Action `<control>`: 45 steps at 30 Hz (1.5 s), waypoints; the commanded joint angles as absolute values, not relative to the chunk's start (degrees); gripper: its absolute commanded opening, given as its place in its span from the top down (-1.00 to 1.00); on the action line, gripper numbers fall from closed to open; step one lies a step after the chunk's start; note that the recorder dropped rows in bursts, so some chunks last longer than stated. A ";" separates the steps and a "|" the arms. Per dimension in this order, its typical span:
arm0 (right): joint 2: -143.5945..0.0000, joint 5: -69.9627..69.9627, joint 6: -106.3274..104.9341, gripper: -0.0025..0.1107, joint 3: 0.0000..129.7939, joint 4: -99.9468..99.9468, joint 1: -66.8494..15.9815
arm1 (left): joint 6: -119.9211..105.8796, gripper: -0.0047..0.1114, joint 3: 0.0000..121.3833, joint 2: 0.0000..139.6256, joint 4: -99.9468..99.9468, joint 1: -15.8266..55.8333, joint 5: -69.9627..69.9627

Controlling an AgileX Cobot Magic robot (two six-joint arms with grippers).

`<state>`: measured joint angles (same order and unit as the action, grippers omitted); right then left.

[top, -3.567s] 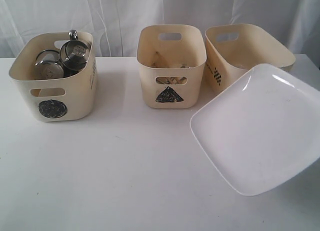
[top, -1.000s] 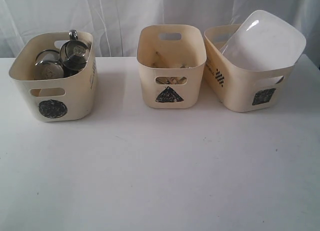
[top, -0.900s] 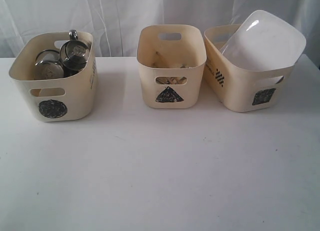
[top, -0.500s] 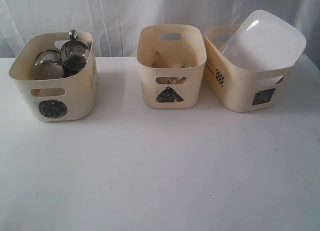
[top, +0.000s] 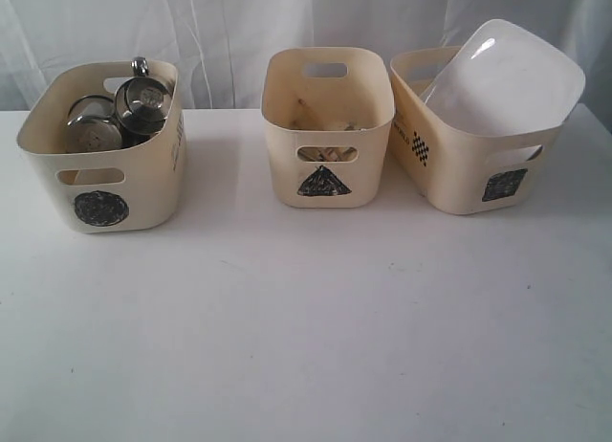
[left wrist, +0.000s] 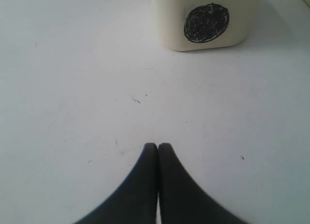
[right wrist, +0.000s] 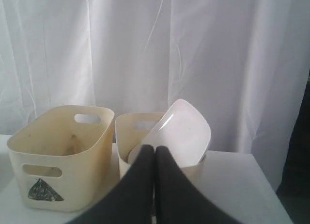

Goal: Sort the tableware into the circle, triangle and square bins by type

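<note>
Three cream bins stand in a row at the back of the table. The circle bin (top: 103, 179) on the left holds steel mugs (top: 143, 105) and other steel ware. The triangle bin (top: 328, 136) in the middle holds wooden sticks (top: 325, 124). In the square bin (top: 478, 169) on the right the large white plate (top: 507, 78) leans tilted, sticking out above the rim. Neither arm shows in the exterior view. My left gripper (left wrist: 158, 145) is shut and empty over bare table, short of the circle bin (left wrist: 206, 20). My right gripper (right wrist: 155, 148) is shut and empty, facing the plate (right wrist: 181, 129).
A white curtain (top: 239, 31) hangs close behind the bins. The white table (top: 306, 337) stretches bare in front of them. In the right wrist view the table's right edge (right wrist: 269, 185) drops off beside the square bin.
Earlier the plate hovered tilted in front of the square bin, which sat turned; since a second ago the plate rests in that bin, and nothing has moved.
</note>
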<state>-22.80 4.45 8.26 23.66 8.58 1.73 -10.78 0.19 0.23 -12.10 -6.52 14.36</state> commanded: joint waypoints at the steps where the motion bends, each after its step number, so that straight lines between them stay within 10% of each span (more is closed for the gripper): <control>1: -12.33 13.33 10.89 0.96 19.05 7.12 1.70 | -10.37 0.92 0.00 0.00 -12.56 -6.75 14.53; 11: -0.38 31.90 10.74 0.96 18.76 7.45 1.70 | -10.37 0.92 0.00 0.00 -12.56 -6.75 14.53; 20: 0.00 7.59 10.62 0.96 4.36 8.81 1.70 | -10.37 0.92 0.00 0.00 -12.56 -6.75 14.53; 45: 0.00 20.53 5.08 0.96 0.00 11.41 1.70 | -10.37 0.92 0.00 0.00 -12.56 -6.75 14.53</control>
<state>-0.28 20.84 5.79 0.13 11.33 1.73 -10.78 0.19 0.23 -12.10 -6.52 14.36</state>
